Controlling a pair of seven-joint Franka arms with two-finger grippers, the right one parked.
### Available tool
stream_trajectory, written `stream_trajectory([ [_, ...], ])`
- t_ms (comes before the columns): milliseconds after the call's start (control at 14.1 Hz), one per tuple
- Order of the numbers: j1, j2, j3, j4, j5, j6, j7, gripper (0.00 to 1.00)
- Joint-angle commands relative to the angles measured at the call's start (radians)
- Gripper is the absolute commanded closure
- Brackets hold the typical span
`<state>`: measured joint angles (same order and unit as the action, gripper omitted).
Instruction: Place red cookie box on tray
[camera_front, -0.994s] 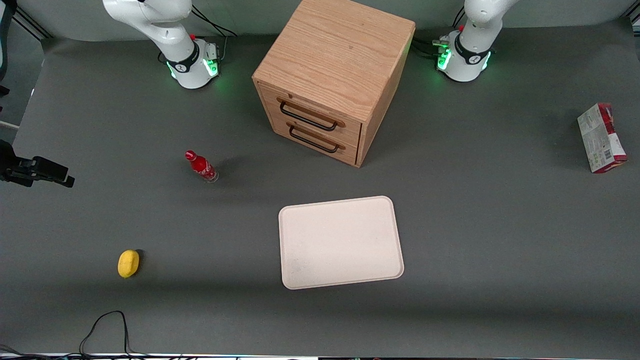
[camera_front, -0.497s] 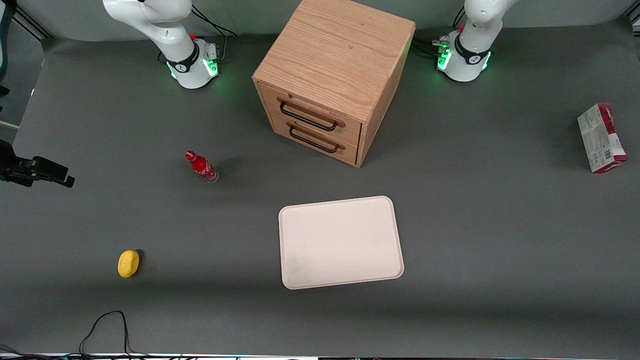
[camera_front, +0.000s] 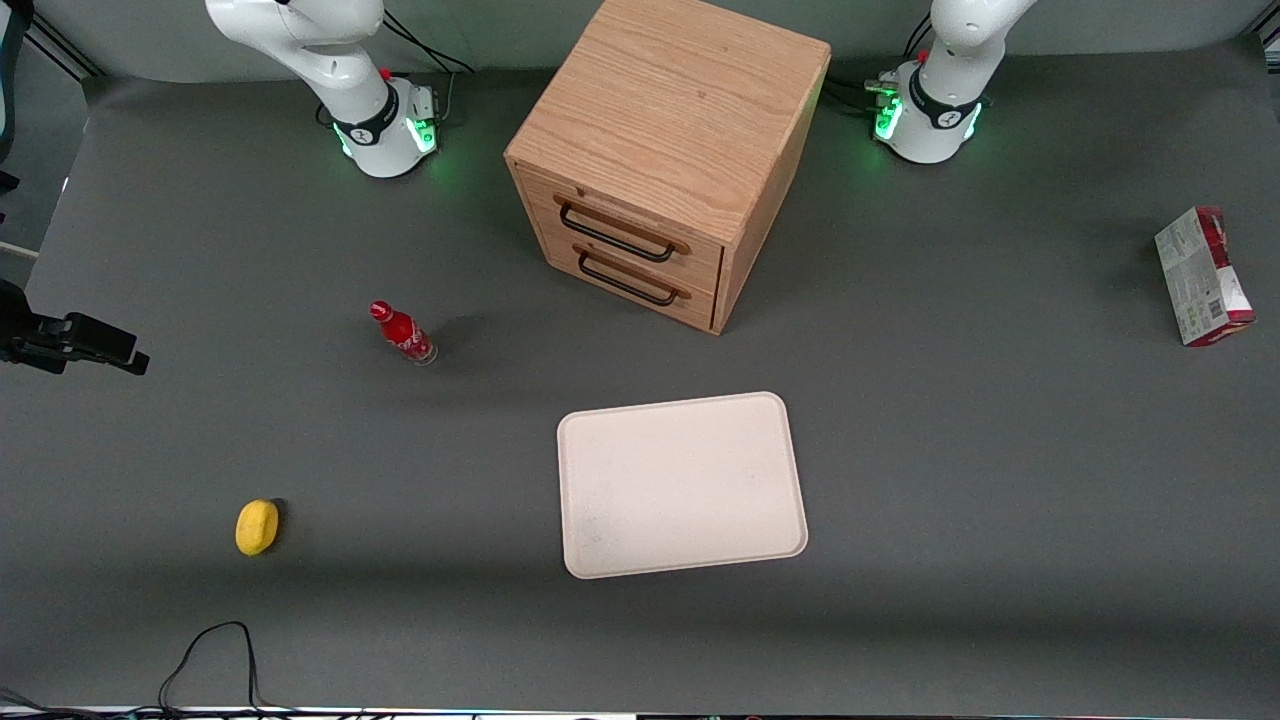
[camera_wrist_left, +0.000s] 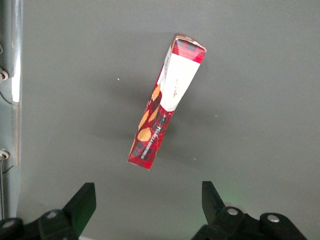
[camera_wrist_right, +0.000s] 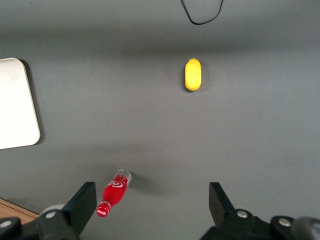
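The red cookie box (camera_wrist_left: 166, 101) stands on its long edge on the grey table (camera_front: 960, 420), at the working arm's end — well apart from the tray (camera_front: 682, 484). The gripper (camera_wrist_left: 148, 201) hangs high above the box, its two fingers (camera_wrist_left: 82, 202) spread wide with nothing between them. The tray lies flat in front of the wooden drawer cabinet (camera_front: 665, 160), nearer to the front camera. A small red soda bottle (camera_front: 402, 333) and a yellow lemon (camera_front: 257, 527) sit toward the parked arm's end.

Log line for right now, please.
phase: approach | hand: open, above red cookie box, not touching | box: on edge on table | tray: empty
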<state>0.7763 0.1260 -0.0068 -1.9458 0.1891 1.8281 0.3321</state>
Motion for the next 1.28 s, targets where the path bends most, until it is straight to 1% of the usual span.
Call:
stream_trajectory([
  [0,0.015,-0.017,-0.007,-0.088,-0.025,0.106,0.028,0.04],
  [213,0.020,0.012,-0.007,-0.154,-0.031,0.232,0.030,0.01],
  [497,0.024,0.078,-0.006,-0.182,-0.031,0.341,0.059,0.01],
  [781,0.043,0.135,-0.007,-0.237,-0.031,0.488,0.099,0.01],
  [1136,0.043,0.167,-0.007,-0.239,-0.031,0.522,0.100,0.02],
  [1207,0.044,0.176,-0.007,-0.239,-0.031,0.537,0.107,0.23],
])
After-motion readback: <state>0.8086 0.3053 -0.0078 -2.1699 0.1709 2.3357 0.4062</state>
